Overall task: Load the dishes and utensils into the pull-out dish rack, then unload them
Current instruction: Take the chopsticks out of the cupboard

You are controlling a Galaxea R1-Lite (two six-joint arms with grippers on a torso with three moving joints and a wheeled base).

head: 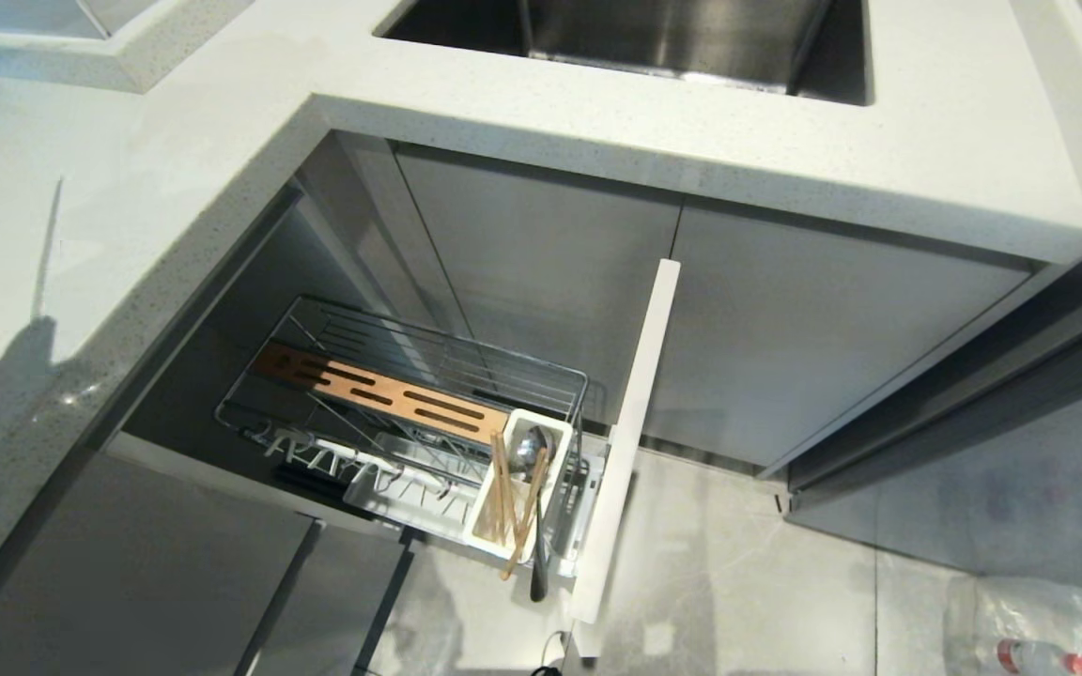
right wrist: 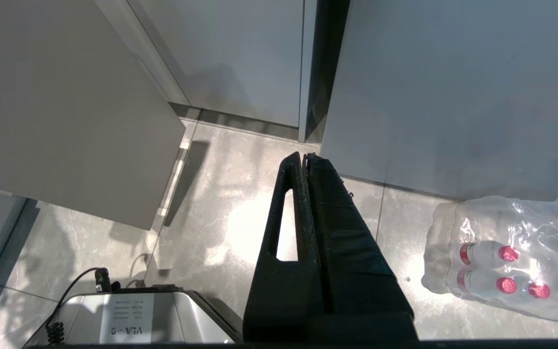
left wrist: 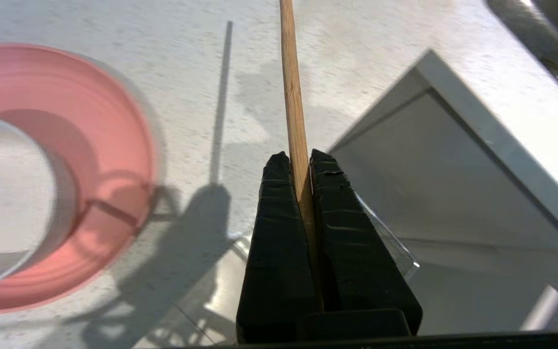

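In the left wrist view, at lower centre, the left gripper (left wrist: pixel 298 160) is closed on a single wooden chopstick (left wrist: pixel 292 92), which is pinched between the two black fingers (left wrist: pixel 279 232). The stick's long axis runs straight out past the fingertips toward the top edge of the frame, so the free end is the far end. It is slim, round and light brown, with a dry matte grain, and the pads look soft and wrinkled. Below it lies the speckled white countertop (left wrist: pixel 201 58), where the stick throws a thin straight shadow. At the left edge of this frame the pink plate (left wrist: pixel 114 145) rests on the counter with the cream-white bowl (left wrist: pixel 7 194) sitting inside it; both look like matte plastic. In the head view the pull-out dish rack (head: pixel 428 413) stands open at lower centre, a chrome wire basket with a brown slotted wooden strip (head: pixel 381 394). Its white cutlery box (head: pixel 527 469) holds more chopsticks (head: pixel 503 498) and the grey metal spoon (head: pixel 532 451). I judge the held stick is to be laid down on the counter near the plate. In the right wrist view the right gripper (right wrist: pixel 305 157) hangs closed and empty above the grey floor tiles (right wrist: pixel 221 194), far from the rack, so the left arm is the nearer one.
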